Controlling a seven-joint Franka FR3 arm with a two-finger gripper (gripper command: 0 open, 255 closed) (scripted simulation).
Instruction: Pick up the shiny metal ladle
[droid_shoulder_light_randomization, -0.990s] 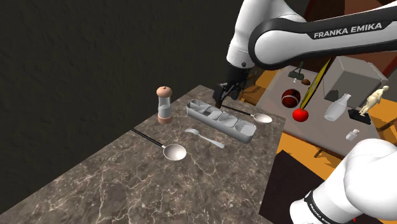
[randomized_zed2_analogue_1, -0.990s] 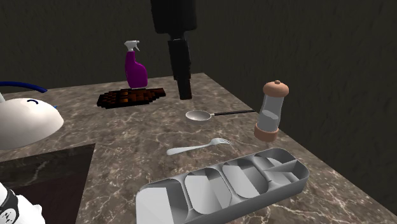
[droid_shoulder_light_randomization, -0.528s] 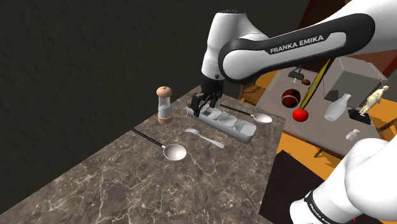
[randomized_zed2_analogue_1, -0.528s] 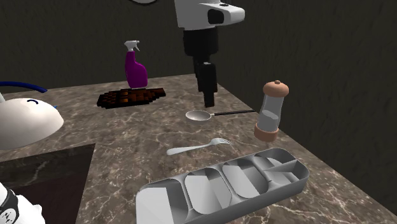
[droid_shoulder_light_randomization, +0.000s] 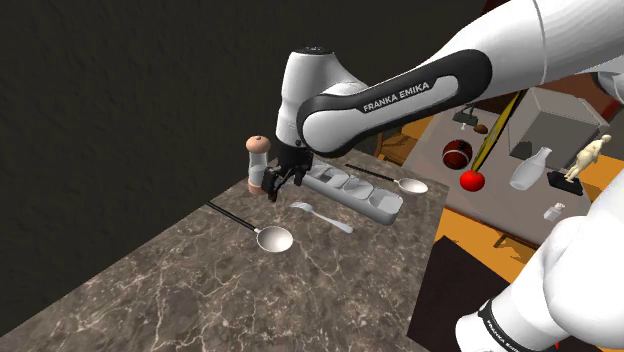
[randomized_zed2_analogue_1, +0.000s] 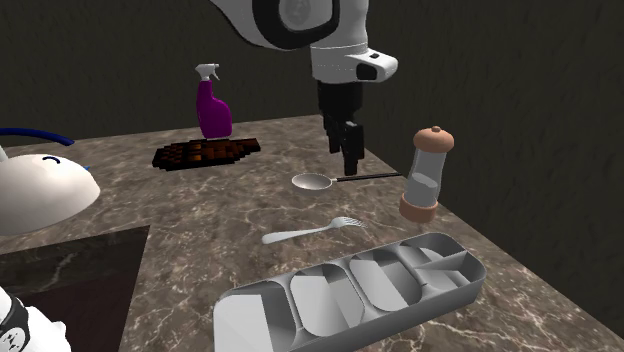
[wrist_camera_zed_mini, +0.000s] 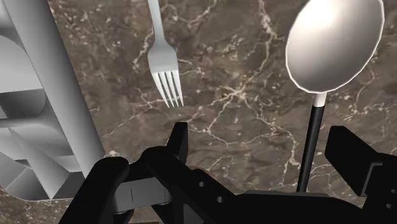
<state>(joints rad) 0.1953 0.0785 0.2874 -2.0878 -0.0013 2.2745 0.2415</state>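
Ladle (droid_shoulder_light_randomization: 273, 239) lies flat on the dark marble countertop (droid_shoulder_light_randomization: 190, 295), bowl up, its thin dark handle untouched. In the last half second the gripper (droid_shoulder_light_randomization: 275, 186) has swung from above the cutlery tray (droid_shoulder_light_randomization: 352, 192) to hang over the ladle's handle, fingers (wrist_camera_zed_mini: 348, 153) spread wide and holding nothing. A fork (droid_shoulder_light_randomization: 322, 216) lies beside the ladle, with the tray past it. A pepper mill (droid_shoulder_light_randomization: 258, 165) stands near the ladle's handle end, close to the gripper. A purple spray bottle (randomized_zed2_analogue_1: 212, 105) stands well beyond the ladle's bowl.
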